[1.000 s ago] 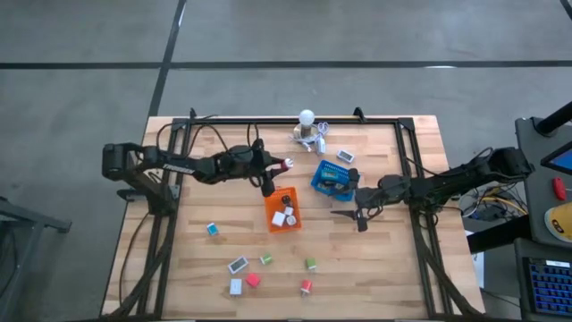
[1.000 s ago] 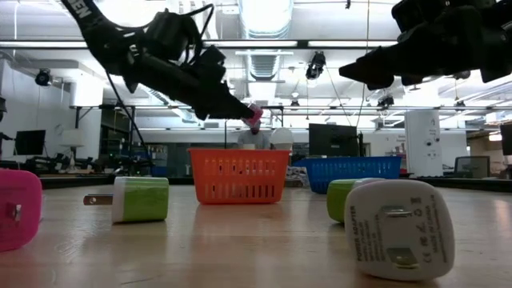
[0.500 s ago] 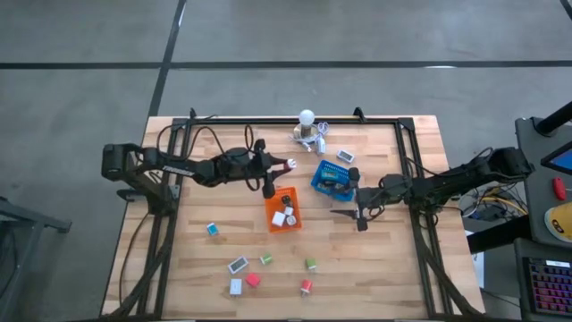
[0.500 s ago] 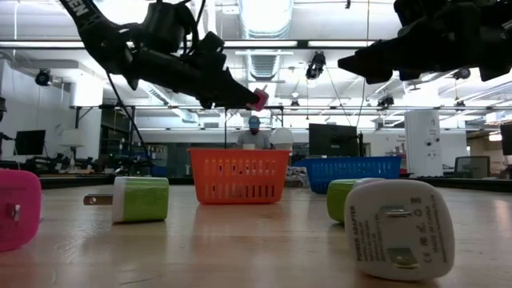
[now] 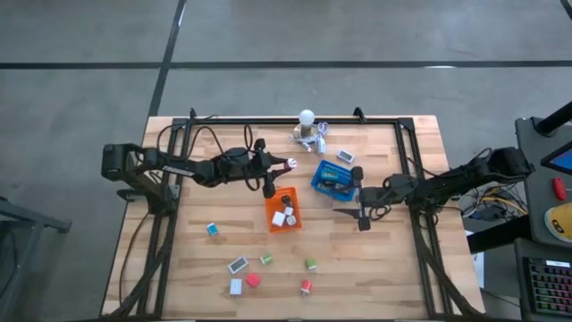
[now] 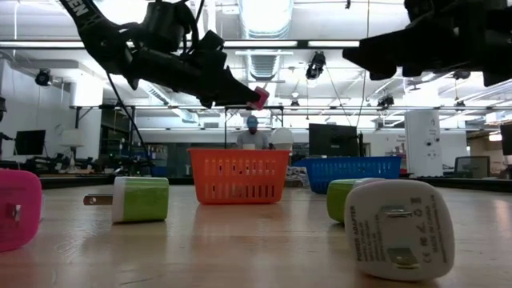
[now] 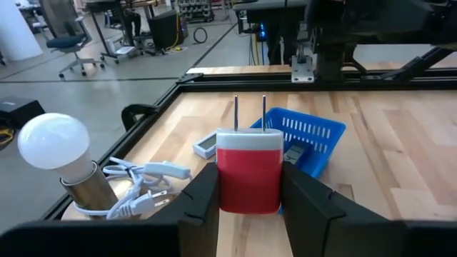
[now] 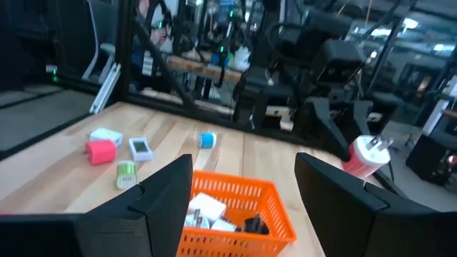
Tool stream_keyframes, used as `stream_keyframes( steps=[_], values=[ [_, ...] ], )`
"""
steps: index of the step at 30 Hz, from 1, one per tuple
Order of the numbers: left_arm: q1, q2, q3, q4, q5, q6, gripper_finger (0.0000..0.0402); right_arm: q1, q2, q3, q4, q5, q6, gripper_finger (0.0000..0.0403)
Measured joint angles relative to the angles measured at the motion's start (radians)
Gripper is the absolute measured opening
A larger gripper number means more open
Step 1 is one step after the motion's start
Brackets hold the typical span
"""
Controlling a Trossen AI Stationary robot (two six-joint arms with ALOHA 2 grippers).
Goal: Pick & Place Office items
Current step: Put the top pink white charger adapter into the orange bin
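High view showed our left gripper [image 5: 284, 165] above center of the frame, clamped on a red plug adapter [image 5: 291, 163] with a white end. Against the frames of the preceding second, it had shifted slightly right. In the low view, the held adapter [image 6: 259, 98] had risen from near the basket rim to well above the orange basket [image 6: 238, 175], its prongs now tilted upward. In the left wrist view, the adapter [image 7: 248, 170] sat squarely between the two fingers [image 7: 198, 196], prongs pointing away, with the blue basket [image 7: 307, 137] beyond it and a white bulb [image 7: 53, 145] with cables at the left of the frame.

We judged this lift to mean the carry phase was underway. The high view placed the adapter just above and left of the blue basket [image 5: 332, 178] and above the orange basket [image 5: 282, 208], so we could not tell which basket was the target.

Our right gripper [image 5: 359, 213] waited right of center, below the blue basket, fingers spread and holding nothing, as the right wrist view confirmed. It had shifted only slightly.

Loose office items [image 5: 259, 275] remained on the table [image 5: 393, 259] in the lower middle of the frame, so most of the task was outstanding.
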Motion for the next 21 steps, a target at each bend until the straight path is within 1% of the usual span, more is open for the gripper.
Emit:
stream_keyframes(
  steps=[2,5,14,18,21],
  values=[
    [-0.002,0.0,-0.002,0.0,0.0,0.004,0.0109,0.0,0.0,-0.024,0.048,0.0,0.0,0.0242],
    [-0.008,0.0,-0.004,0.0,0.0,0.011,0.0109,-0.001,0.0,-0.047,0.075,0.0,0.005,0.0242],
    [-0.067,0.0,-0.009,0.0,0.008,0.037,0.0109,0.0,0.0,-0.07,0.087,0.002,0.039,0.0242],
    [-0.105,0.0,-0.041,0.006,0.002,0.039,0.0109,0.0,0.0,-0.071,0.087,0.003,0.052,0.0242],
    [-0.137,0.0,-0.095,0.064,-0.011,0.016,0.0109,0.007,0.0,-0.071,0.086,0.003,0.053,0.0242]
  ],
)
